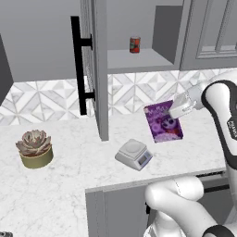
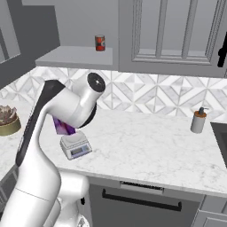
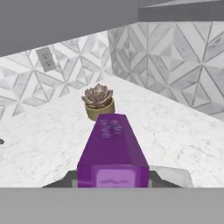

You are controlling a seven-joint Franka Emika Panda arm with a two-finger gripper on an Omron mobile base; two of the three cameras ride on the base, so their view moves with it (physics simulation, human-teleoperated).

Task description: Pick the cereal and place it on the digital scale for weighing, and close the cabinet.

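Observation:
My gripper (image 1: 177, 111) is shut on the top right corner of the cereal (image 1: 163, 124), a flat purple box with a pinkish picture. The box hangs tilted in the air, above the counter and just behind and right of the digital scale (image 1: 134, 154). The scale sits on the marble with nothing on its round platter. In the right base view my arm hides most of the cereal (image 2: 64, 128), and the scale (image 2: 76, 145) lies right below it. The hand view looks along the cereal (image 3: 113, 151). The cabinet door (image 1: 96, 65) stands open, its black bar handle (image 1: 78, 69) facing left.
A small red can (image 1: 134, 45) stands on the open cabinet's shelf. A potted succulent (image 1: 34, 148) sits at the left of the counter and a soap dispenser (image 2: 198, 120) at the right. The counter's front edge (image 1: 152, 180) runs just before the scale.

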